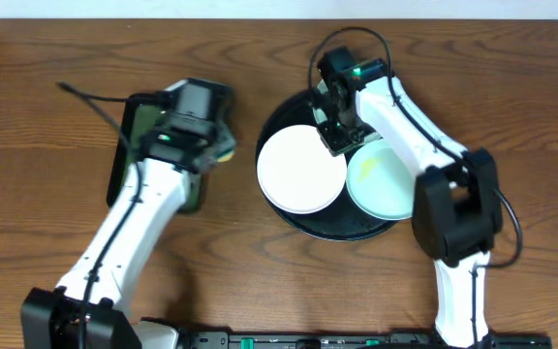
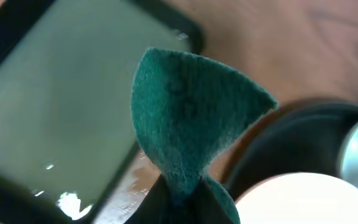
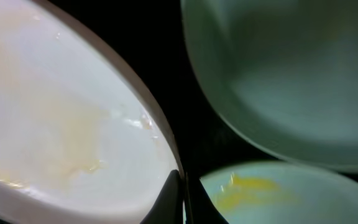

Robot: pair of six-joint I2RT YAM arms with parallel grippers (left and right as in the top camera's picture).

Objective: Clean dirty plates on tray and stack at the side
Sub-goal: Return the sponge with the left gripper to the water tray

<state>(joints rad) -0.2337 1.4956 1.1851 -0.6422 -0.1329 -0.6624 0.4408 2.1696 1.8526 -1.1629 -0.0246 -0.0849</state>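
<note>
Left fingers: pinching a green pad beside the tray.
Right fingers: hanging at white plate's rim; opening cannot be told.
Plates: three lying on tray.

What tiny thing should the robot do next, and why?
Probably swing the left claw, which pinches the floppy green scrub pad, across onto the round white glossy plate. That plate shows a yellowish smear, the pad hangs just beside the big round black tray, and the right claw sits at the plate's edge.
</note>
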